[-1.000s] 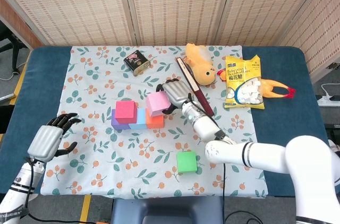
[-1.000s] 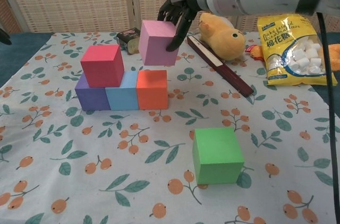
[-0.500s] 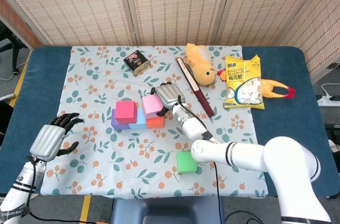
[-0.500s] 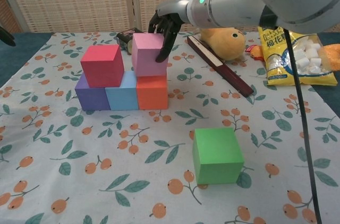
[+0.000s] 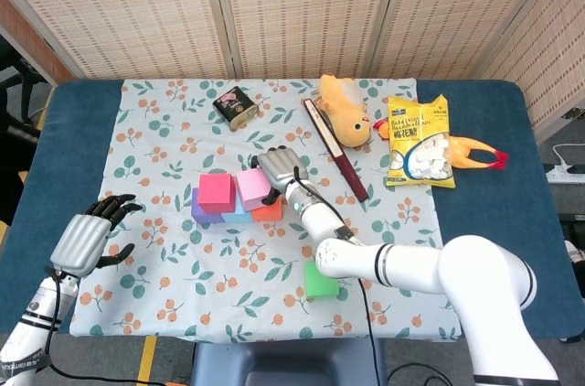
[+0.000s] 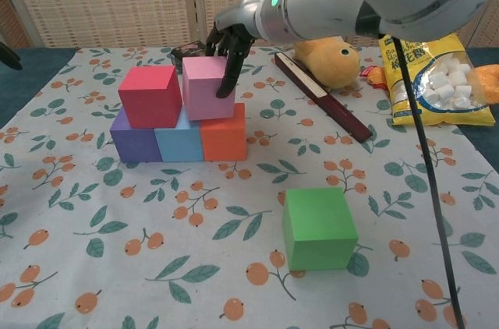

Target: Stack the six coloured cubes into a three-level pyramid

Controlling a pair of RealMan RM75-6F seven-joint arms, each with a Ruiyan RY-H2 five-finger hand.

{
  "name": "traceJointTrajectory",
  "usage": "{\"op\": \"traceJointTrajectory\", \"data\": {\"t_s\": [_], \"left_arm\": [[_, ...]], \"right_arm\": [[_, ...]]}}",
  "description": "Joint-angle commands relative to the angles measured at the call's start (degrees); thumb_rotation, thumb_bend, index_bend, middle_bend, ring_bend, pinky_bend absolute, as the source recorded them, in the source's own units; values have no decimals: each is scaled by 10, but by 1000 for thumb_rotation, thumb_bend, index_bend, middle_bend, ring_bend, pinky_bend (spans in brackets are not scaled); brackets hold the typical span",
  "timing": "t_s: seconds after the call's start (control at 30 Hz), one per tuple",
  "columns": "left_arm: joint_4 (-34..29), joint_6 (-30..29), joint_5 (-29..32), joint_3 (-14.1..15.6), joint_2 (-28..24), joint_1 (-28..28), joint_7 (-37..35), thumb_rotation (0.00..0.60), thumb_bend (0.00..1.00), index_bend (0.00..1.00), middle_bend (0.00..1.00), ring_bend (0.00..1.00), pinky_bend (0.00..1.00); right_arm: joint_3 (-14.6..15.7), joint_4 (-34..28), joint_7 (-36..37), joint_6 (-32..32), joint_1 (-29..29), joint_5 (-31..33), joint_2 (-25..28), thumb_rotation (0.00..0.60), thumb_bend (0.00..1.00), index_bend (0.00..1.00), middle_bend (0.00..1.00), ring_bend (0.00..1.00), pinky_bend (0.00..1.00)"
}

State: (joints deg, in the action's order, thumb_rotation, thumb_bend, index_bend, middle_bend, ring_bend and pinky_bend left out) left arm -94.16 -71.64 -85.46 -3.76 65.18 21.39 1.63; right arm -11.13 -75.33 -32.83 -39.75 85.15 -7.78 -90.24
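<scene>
A bottom row of purple cube (image 6: pixel 134 144), light blue cube (image 6: pixel 178 143) and orange cube (image 6: pixel 224 135) stands on the cloth. The red cube (image 6: pixel 150 96) sits on the purple and blue ones. My right hand (image 6: pixel 227 42) grips the pink cube (image 6: pixel 206 89) from above, and the cube rests on the blue and orange ones beside the red cube. In the head view the right hand (image 5: pixel 277 166) sits at the top right of the pink cube (image 5: pixel 250 188). The green cube (image 6: pixel 317 228) lies alone near the front. My left hand (image 5: pixel 89 233) hovers open at the cloth's left edge.
A dark tin (image 5: pixel 233 105), a brown stick (image 6: pixel 320 105), a yellow plush toy (image 6: pixel 333 57), a marshmallow bag (image 6: pixel 433 76) and a rubber chicken (image 5: pixel 475 152) lie at the back and right. The floral cloth (image 6: pixel 156 267) covers the table.
My right hand carried the pink cube leftward and down, from above the orange cube's right side onto the blue and orange cubes next to the red one. The left hand barely moved.
</scene>
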Motion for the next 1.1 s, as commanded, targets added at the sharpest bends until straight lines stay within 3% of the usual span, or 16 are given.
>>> {"op": "traceJointTrajectory", "data": {"t_s": [0.03,0.23,0.33,0.7,0.97,1.1], "left_arm": [[2,1,1,0,0,0,-2,600,291,241,147,164,257],[6,2,1,0,2,1,-7,600,291,241,147,163,256],[8,2,2,0,2,1,-9,600,291,241,147,163,256],[7,1,2,0,2,1,-15,600,291,242,145,162,256],[6,1,8,0,-2,-2,-24,600,291,242,144,163,256],[5,0,7,1,-4,-4,-31,600,290,241,143,162,256]], "right_arm": [[2,4,-9,0,8,7,-4,600,192,344,418,161,159],[3,3,-16,9,16,18,-3,600,81,143,315,74,129],[5,0,-10,15,10,-5,1,600,14,99,241,27,101],[8,-3,18,32,-10,-81,8,600,0,90,180,0,59],[11,31,48,56,-28,-210,0,600,0,157,177,0,14],[18,48,57,63,-32,-244,-8,600,0,188,177,0,7]]}}
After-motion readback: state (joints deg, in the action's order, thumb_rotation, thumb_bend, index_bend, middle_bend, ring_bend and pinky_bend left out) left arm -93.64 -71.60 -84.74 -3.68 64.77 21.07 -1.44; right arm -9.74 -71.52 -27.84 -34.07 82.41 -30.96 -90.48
